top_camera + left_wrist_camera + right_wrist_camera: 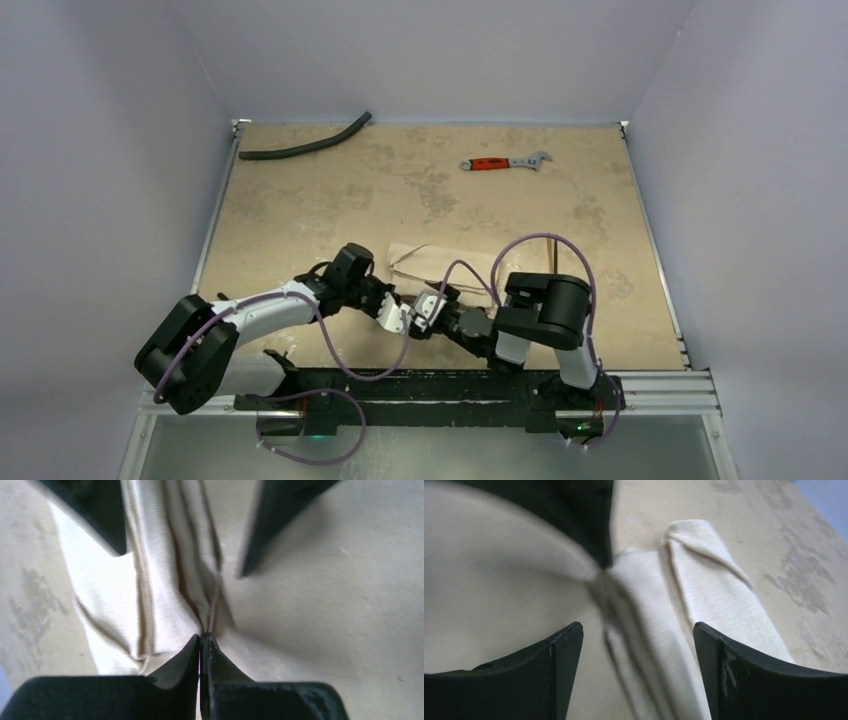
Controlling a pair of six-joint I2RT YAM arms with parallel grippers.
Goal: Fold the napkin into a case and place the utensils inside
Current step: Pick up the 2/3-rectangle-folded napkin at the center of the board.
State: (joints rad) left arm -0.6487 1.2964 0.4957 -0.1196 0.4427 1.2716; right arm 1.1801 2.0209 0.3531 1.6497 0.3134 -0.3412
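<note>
Left wrist view: my left pincer [201,639] pinching edge of cream cloth napkin [150,580]; my right pincer [636,627] spread over it.

Curved black hose [308,147] in the table's [300,215] far-left corner, red-handled wrench [505,162] well apart.

The napkin [445,262] lies on the table [330,200], directly ahead of the left gripper [201,641] and between the fingers of the right gripper [639,627] — the wrench [505,162] and hose [305,146] lie well beyond both grippers, near the far edge.
</note>
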